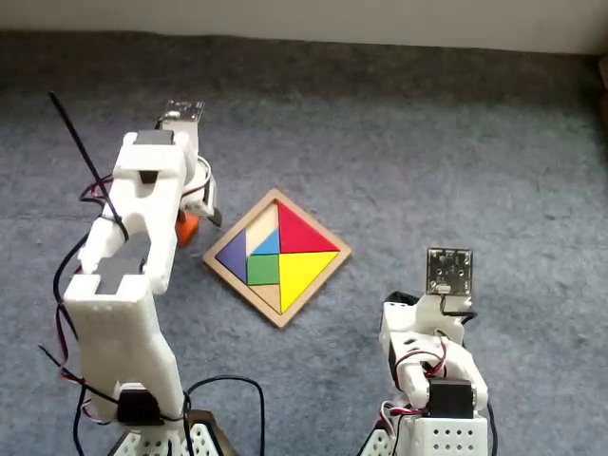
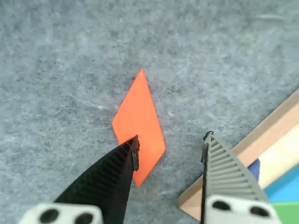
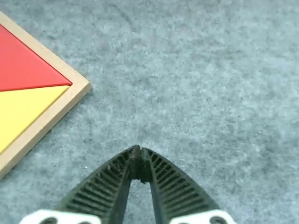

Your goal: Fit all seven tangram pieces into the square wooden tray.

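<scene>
Orange piece (image 2: 138, 116) | mostly hidden by left arm (image 1: 133, 237) from above | left tool (image 2: 171, 136) agape | right tool (image 3: 139, 149) closed, empty

I'm looking down on a grey, felt-like carpet (image 1: 446, 152) spread from near edge to far, evenly lit, with a pale wall strip (image 1: 380, 19) along the far side.

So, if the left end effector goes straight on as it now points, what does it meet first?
Probably the orange piece, flat on the carpet beside the tray; depth is unclear.
</scene>
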Controlling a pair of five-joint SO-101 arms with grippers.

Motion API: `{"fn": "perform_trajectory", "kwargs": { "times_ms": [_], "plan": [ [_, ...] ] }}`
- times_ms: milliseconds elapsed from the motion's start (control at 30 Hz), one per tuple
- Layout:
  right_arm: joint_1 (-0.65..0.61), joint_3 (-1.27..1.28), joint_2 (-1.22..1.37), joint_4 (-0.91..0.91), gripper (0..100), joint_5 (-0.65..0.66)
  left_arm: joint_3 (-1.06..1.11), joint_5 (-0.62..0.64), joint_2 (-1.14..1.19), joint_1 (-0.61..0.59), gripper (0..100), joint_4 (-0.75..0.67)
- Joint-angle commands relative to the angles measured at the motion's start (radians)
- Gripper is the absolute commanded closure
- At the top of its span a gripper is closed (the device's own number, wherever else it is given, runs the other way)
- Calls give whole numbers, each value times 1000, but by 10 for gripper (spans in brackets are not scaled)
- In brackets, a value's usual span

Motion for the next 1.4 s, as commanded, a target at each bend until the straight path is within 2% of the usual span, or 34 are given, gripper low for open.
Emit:
{"fn": "perform_trajectory", "kwargs": {
  "times_ms": [0,233,533,833,1033,1200,1367],
  "plan": [
    [5,122,-12,5,992,11,-177,-11,97,-62,768,112],
    [5,122,-12,7,992,11,-372,-5,142,-122,769,275],
    [5,122,-12,7,992,11,-541,-5,142,-90,769,431],
    [10,125,-12,8,992,11,-526,-5,159,-119,769,427],
    [10,125,-12,8,992,11,-518,-17,275,-163,769,374],
    [12,125,-12,10,992,11,-565,-129,372,-154,776,405],
    [12,125,-12,10,992,11,-584,-133,375,-134,925,411]
  ]
}}
